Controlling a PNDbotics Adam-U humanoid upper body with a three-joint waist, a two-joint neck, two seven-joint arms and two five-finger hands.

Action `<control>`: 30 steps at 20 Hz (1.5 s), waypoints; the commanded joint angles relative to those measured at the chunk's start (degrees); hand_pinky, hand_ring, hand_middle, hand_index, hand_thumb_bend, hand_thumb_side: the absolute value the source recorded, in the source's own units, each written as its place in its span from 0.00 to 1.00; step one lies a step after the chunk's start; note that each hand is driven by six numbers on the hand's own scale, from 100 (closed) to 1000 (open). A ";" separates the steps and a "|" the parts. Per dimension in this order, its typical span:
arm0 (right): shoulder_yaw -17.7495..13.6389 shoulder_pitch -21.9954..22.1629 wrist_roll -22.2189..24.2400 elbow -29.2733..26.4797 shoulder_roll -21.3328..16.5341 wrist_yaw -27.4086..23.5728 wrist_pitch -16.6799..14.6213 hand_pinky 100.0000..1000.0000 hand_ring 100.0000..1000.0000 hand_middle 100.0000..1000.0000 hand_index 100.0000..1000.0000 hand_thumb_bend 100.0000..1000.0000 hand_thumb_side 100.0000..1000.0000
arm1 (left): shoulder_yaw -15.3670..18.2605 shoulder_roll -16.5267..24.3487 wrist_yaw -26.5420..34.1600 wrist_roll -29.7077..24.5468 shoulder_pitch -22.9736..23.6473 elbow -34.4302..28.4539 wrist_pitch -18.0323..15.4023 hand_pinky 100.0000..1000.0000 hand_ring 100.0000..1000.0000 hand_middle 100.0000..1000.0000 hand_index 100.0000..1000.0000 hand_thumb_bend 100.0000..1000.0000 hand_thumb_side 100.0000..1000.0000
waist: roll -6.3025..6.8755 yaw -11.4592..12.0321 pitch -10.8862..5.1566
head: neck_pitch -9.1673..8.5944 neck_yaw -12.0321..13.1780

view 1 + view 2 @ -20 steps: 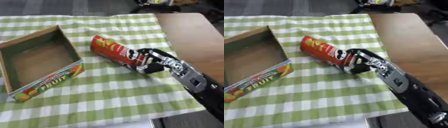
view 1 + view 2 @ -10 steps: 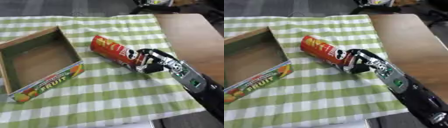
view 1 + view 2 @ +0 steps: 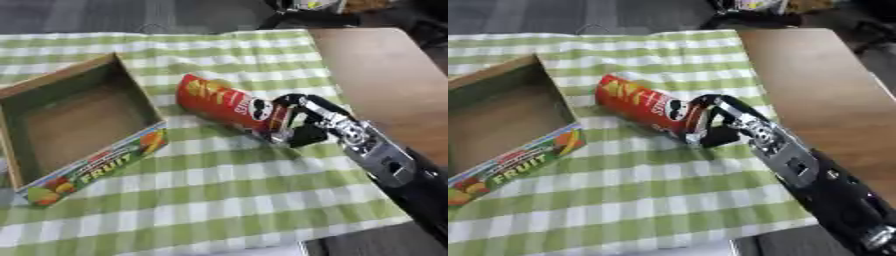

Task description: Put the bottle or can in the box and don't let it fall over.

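The fingers (image 3: 297,102) of the right hand (image 3: 308,120) are curled around the near end of the red can (image 3: 226,104), with the thumb showing dark beneath it, so the hand is grasping the can at its lower-right end. The can lies tilted on its side at the centre of the frame, its far end pointing toward the upper left, its white lettering and a face logo showing on the red wall. From the hand, the black and silver forearm (image 3: 815,175) runs down to the lower right corner of the frame. The can rests on the green and white checked cloth (image 3: 227,200), which covers most of the frame. To the left of the can, apart from it, stands the open cardboard box (image 3: 79,125), its near wall printed with fruit pictures and the word FRUIT; its inside shows bare brown board. At the right of the frame the brown wooden table (image 3: 385,75) shows uncovered beside the cloth's edge.
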 commanded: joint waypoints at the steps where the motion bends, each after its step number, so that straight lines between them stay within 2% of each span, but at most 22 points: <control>1: -1.06 -0.66 -0.67 -1.78 -2.15 -0.61 0.11 0.00 0.09 0.05 0.38 0.28 0.00 | 0.64 1.14 0.10 0.12 -0.77 -1.13 -0.24 0.57 0.58 0.50 0.67 0.00 0.65 | 0.83 -0.07 0.26 | -0.29 0.01; 16: -2.04 -1.14 -3.31 -3.62 -2.77 -2.89 1.10 0.00 0.05 0.01 0.35 0.29 0.00 | 0.66 1.16 0.15 0.20 -0.72 -1.10 -0.25 0.57 0.58 0.50 0.67 0.00 0.65 | 0.83 -0.18 0.25 | -0.26 -0.04; 22: -1.96 -0.96 -4.70 -3.87 -2.77 -3.15 0.98 0.00 0.00 0.00 0.27 0.30 0.00 | 0.72 1.19 0.14 0.20 -0.72 -1.12 -0.27 0.57 0.58 0.50 0.67 0.00 0.65 | 0.87 -0.17 0.22 | -0.32 -0.06; 30: -2.13 -0.65 -6.21 -4.65 -2.90 -3.97 -0.17 0.00 0.00 0.00 0.19 0.31 0.00 | 0.78 1.25 0.15 0.23 -0.76 -1.17 -0.30 0.57 0.58 0.50 0.67 0.00 0.64 | 0.89 -0.18 0.23 | -0.33 -0.01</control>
